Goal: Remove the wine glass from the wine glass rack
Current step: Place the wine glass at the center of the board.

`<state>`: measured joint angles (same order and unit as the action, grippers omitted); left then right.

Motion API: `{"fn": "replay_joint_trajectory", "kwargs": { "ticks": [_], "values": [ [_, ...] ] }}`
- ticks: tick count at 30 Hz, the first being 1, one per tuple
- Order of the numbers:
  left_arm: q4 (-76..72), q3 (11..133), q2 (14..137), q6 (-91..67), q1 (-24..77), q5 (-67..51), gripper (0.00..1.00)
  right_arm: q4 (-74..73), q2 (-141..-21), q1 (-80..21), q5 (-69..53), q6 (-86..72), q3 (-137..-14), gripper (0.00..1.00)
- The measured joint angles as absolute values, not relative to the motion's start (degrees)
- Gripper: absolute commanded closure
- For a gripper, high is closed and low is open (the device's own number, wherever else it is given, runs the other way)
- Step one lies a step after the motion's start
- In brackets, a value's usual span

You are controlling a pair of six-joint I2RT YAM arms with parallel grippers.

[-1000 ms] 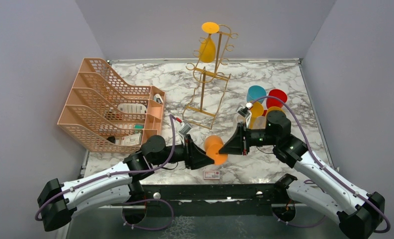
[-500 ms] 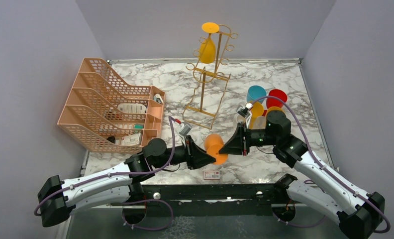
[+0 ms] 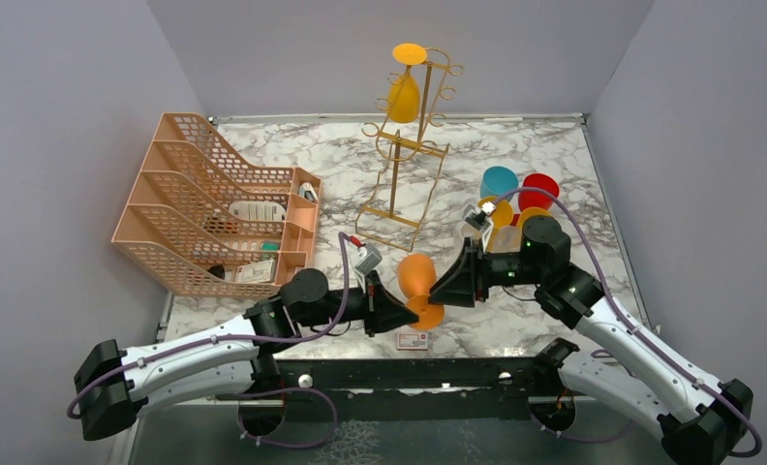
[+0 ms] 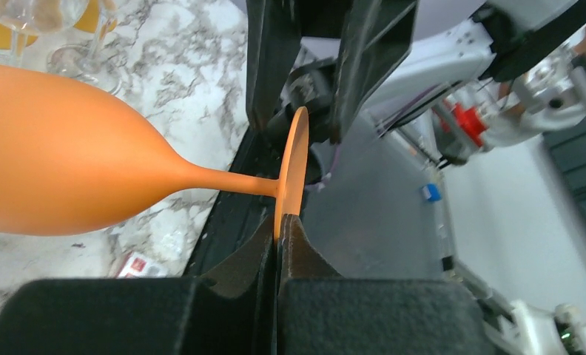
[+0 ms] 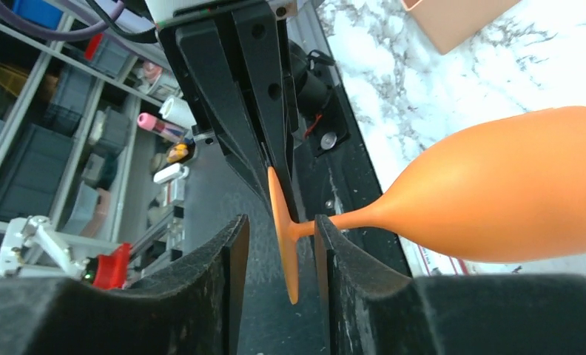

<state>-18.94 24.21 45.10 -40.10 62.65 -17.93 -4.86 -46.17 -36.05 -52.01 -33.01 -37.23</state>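
One wine glass: left gripper pinches foot; right gripper parted.

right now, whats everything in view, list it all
table: one, white marble, under everything
rack: one, gold wire, back centre of table
yellow glass: one, yellow, hanging upside down on rack
orange glass: one, orange, front centre, held by its foot
tray: one, peach mesh, left side
cups: at least three, blue, red, yellow, right side
card: one, white and red, front edge
left claw: one, black, shut on orange glass's foot
right claw: one, black, open around that foot
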Motion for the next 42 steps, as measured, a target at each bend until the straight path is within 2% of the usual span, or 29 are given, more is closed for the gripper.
{"fn": "replay_joint_trajectory", "kwargs": {
  "ticks": [7, 16, 24, 34, 42],
  "values": [
    [-8.8, 26.1, 41.5, -23.8, 62.7, -23.1, 1.00, -10.9, -41.9, -36.1, -43.0, -28.5, -41.1, 0.50],
    [2.9, 24.6, 26.8, 11.1, 62.7, -35.4, 1.00, -13.5, -35.3, -36.1, -28.8, -27.1, -41.8, 0.48],
    [7.9, 21.9, 24.8, 22.1, 62.7, -35.7, 1.00, -14.5, -35.3, -36.1, -24.3, -27.1, -41.8, 0.47],
    [8.9, 19.1, 25.0, 26.1, 62.7, -36.1, 1.00, -16.6, -46.3, -36.1, -27.4, -26.5, -45.3, 0.47],
    [8.7, 17.8, 25.0, 26.4, 62.7, -37.2, 1.00, -16.1, -58.3, -36.1, -46.3, -26.8, -47.6, 0.53]
  ]
}}
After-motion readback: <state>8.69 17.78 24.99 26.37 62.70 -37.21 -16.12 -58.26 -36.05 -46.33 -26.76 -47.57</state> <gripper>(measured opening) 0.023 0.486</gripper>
